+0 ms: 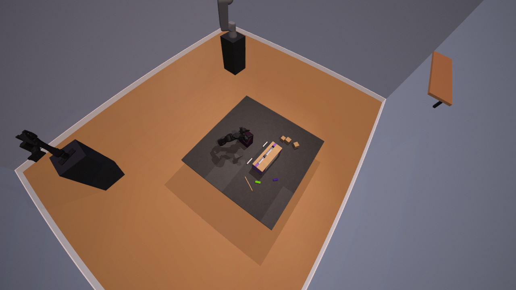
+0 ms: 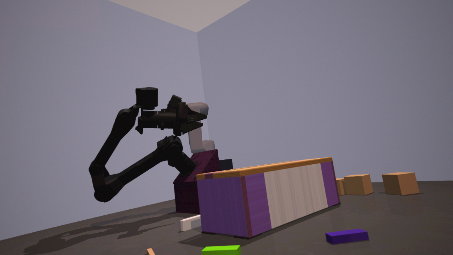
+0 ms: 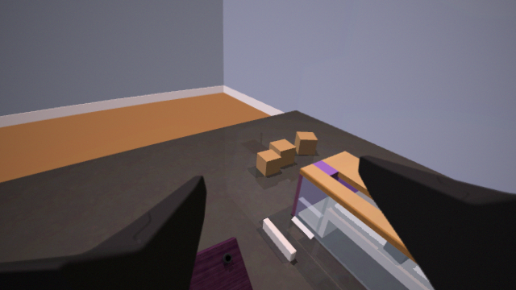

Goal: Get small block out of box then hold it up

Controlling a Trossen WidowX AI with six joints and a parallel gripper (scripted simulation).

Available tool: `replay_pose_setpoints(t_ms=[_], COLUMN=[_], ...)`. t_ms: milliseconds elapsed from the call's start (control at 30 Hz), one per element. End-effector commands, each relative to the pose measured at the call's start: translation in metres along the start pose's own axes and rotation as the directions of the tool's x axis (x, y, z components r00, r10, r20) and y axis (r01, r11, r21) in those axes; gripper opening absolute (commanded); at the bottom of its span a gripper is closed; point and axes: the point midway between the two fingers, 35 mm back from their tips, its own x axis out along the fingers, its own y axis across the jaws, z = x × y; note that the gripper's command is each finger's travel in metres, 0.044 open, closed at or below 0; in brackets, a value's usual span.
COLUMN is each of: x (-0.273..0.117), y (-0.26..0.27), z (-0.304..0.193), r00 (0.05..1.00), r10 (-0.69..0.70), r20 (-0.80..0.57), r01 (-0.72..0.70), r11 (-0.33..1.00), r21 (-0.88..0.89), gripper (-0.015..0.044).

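The box [image 1: 272, 155] [image 2: 294, 193] [image 3: 348, 197] stands upright on the dark table, with a wooden top cut by a long slot. Its clear front shows in the wrist view, partly behind the right finger. A small dark shape [image 1: 265, 155] shows in the slot near mid-length; a grey shape shows inside in the wrist view. Either may be the block, but I cannot tell surely. My gripper [image 1: 250, 133] [image 2: 204, 120] [image 3: 283, 173] is open and empty, raised high near the arm's base, away from the box and above its top level.
Three wooden cubes [image 1: 288, 140] [image 2: 357, 184] [image 3: 283, 152] stand beyond one box end. A white bar [image 1: 265, 144] [image 3: 279, 239] and another white bar [image 1: 249, 161] [image 2: 190, 223] lie before the front. A green block [image 1: 257, 182] [image 2: 221, 250], purple block [image 1: 275, 179] [image 2: 347, 236] and thin stick [image 1: 248, 183] lie near the other end.
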Motion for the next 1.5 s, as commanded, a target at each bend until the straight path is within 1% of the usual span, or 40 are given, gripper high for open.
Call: replay_pose_setpoints(t_ms=[0,100,333,467,600,833,1033,1233,1467], x=[0.0,0.0,0.003,0.008,0.016,0.036,0.06,0.09,0.13], y=[0.0,-0.007,-0.039,-0.057,-0.074,-0.102,-0.123,-0.14,-0.151], z=[0.0,0.0,-0.001,-0.004,-0.007,-0.016,-0.028,-0.047,-0.08], r00=[1.0,0.999,0.961,0.904,0.823,0.635,0.441,0.234,-0.003], r10=[-0.001,-0.011,-0.039,-0.029,-0.012,0.026,0.046,0.047,0.02], r20=[-0.003,-0.051,-0.275,-0.427,-0.568,-0.772,-0.896,-0.971,-1.0], r01=[0.001,0.011,0.046,0.05,0.043,-0.022,-0.107,-0.213,-0.357], r11=[1.0,1.0,0.999,0.998,0.998,1.0,0.994,0.977,0.934], r21=[0.0,0.005,0.02,0.037,0.04,0.015,-0.002,-0.004,0.02], gripper=[0.04,0.04,0.04,0.04,0.04,0.04,0.04,0.04,0.04])
